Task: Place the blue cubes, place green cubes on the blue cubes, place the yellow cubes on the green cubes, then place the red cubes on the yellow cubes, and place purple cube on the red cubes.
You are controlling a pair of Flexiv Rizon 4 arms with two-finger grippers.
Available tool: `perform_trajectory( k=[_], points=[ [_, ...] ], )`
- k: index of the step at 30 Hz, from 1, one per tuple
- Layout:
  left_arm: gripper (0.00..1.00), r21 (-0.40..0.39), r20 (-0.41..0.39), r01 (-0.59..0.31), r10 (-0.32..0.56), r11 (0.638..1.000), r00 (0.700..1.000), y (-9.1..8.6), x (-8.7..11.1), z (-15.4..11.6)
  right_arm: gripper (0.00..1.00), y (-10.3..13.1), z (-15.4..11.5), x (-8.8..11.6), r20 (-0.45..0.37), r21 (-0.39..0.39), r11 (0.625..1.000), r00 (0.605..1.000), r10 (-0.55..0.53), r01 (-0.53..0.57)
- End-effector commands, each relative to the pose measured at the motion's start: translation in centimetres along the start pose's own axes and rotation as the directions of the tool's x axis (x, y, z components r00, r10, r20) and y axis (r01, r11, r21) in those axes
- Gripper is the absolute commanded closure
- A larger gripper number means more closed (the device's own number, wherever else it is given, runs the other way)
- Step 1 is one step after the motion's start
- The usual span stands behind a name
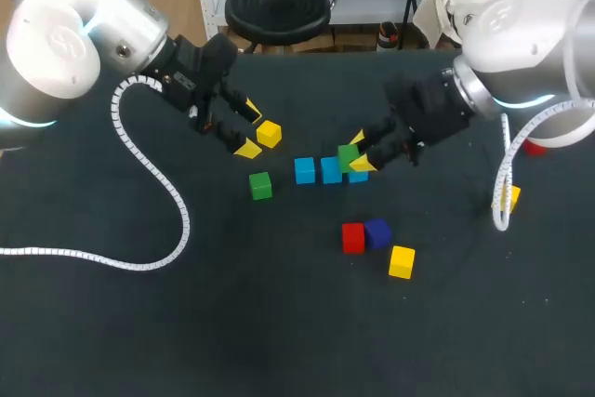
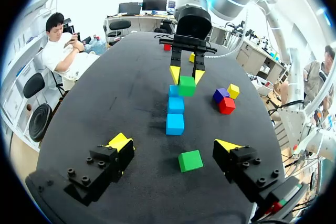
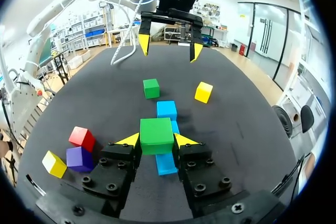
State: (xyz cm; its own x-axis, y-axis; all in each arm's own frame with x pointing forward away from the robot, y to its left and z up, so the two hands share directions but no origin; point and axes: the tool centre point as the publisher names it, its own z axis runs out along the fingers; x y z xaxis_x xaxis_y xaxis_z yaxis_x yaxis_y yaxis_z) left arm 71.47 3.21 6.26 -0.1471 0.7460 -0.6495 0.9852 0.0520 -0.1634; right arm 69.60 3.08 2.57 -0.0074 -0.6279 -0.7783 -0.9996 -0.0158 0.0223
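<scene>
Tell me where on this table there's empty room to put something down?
The widest bare stretch of the table lies along its near edge, bordered by the white cable and the red cube. It's crowded mid-table: the right gripper holds a green cube over the blue cubes, with the left gripper open close by.

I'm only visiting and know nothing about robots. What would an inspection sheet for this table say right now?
surface: dark table, flat.
job's things: three blue cubes in a row; held green cube over that row; loose green cube beside the row; red cube next to purple cube; yellow cubes scattered.
clutter: nothing seen.
grippers: right jaws shut on the held green cube; left jaws open and empty.
cables: white coiled cable lies on the table by the left arm; a second cable hangs from the right arm.
surroundings: nothing seen touching the table.
</scene>
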Motion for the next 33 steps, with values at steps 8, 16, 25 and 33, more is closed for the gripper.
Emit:
perform_trajectory(
  k=[8,16,25,33],
  points=[
    [0.00,0.002,-0.003,0.001,-0.001,1.000,1.000,0.12,-0.04,0.00,1.00,-0.66,0.52,0.12,0.001,-0.016,1.000,1.000,0.001,-0.001],
    [0.00,0.002,-0.003,0.001,-0.001,1.000,1.000,0.12,-0.04,0.00,1.00,-0.68,0.60,0.24,-0.005,-0.019,1.000,1.000,0.009,-0.009],
    [0.00,0.002,-0.003,0.001,-0.001,1.000,1.000,0.12,-0.04,0.00,1.00,-0.56,0.43,0.22,-0.006,-0.014,1.000,1.000,0.012,-0.012],
    [0.00,0.002,-0.003,0.001,-0.001,1.000,1.000,0.12,-0.04,0.00,1.00,-0.24,-0.06,0.11,-0.012,-0.003,1.000,1.000,0.011,-0.011]
  ],
)
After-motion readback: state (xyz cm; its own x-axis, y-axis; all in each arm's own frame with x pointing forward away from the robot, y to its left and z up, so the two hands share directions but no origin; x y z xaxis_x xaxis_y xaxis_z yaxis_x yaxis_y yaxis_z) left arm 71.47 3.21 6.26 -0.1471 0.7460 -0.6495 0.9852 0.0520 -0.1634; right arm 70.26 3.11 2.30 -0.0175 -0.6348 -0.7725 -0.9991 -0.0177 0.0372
